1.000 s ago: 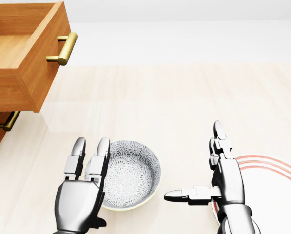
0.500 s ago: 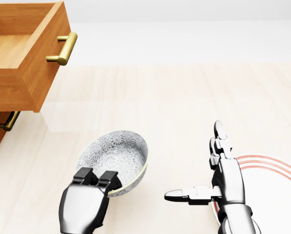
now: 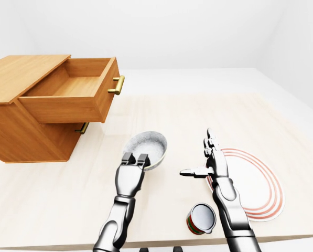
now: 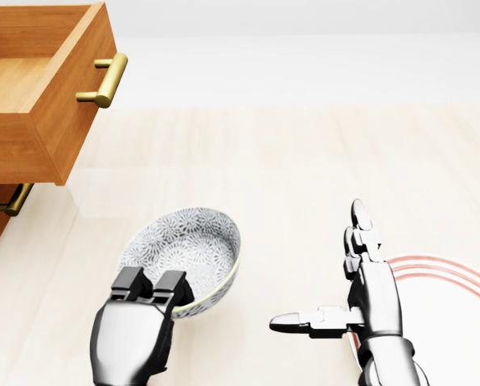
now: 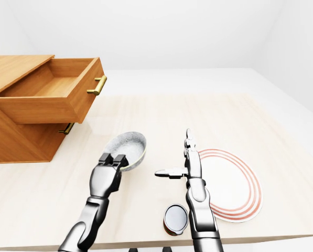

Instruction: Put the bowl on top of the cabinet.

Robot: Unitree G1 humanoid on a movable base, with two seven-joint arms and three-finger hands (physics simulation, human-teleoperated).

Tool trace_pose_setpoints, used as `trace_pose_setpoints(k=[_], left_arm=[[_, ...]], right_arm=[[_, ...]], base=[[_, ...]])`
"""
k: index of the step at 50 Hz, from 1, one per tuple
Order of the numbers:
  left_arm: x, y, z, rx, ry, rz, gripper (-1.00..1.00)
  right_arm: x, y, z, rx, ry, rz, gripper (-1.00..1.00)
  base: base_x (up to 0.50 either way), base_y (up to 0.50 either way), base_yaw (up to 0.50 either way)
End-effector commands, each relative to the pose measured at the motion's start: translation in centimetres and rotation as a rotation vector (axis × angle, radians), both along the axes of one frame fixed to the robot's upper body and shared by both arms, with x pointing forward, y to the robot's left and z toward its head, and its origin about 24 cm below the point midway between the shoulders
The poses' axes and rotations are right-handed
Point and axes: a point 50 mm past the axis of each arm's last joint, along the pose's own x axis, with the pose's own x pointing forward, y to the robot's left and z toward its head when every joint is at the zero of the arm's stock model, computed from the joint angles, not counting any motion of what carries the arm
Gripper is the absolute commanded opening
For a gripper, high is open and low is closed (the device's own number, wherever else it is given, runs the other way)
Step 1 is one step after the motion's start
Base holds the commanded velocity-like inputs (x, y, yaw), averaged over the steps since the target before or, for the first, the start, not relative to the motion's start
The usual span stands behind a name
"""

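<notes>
A patterned grey-white bowl [image 4: 188, 249] is tilted and lifted off the light wooden table [image 4: 288, 169], its near rim pinched by my left hand [image 4: 149, 288], which is shut on it. The wooden cabinet [image 3: 20, 73] stands at the left of the left-eye view, its flat top bare and its upper drawer [image 3: 72, 94] pulled out. My right hand [image 4: 332, 277] hovers open to the right of the bowl, fingers spread, holding nothing.
A white plate with red rings [image 3: 253, 181] lies under and to the right of my right hand. A small can [image 3: 201, 218] stands near the table's bottom edge. The open drawer's brass handle [image 4: 104, 80] juts toward the table's middle.
My left hand closed on the bowl's rim and raised it, tilting it up off the table and slightly left. The right hand held still.
</notes>
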Motion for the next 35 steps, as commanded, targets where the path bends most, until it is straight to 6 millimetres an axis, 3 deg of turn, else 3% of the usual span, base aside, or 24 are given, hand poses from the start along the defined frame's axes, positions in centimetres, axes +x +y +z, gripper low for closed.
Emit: trace_pose_setpoints(k=[1, 17, 35], left_arm=[[0.2, 0.6, 3.1, -0.185, -0.106, 0.06, -0.95], [-0.4, 1.2, 7.5, -0.421, -0.263, 0.089, -0.95], [-1.1, 0.6, 10.4, -0.51, -0.275, -0.003, -0.95]], right_arm=[[0.0, 0.1, 0.0, 0.0, -0.001, 0.003, 1.0], [0.0, 0.1, 0.0, 0.0, -0.001, 0.005, 1.0], [-0.1, 0.2, 0.1, -0.002, -0.004, 0.01, 1.0]], base=[[0.0, 0.0, 0.0], [0.0, 0.0, 0.0], [0.0, 0.0, 0.0]])
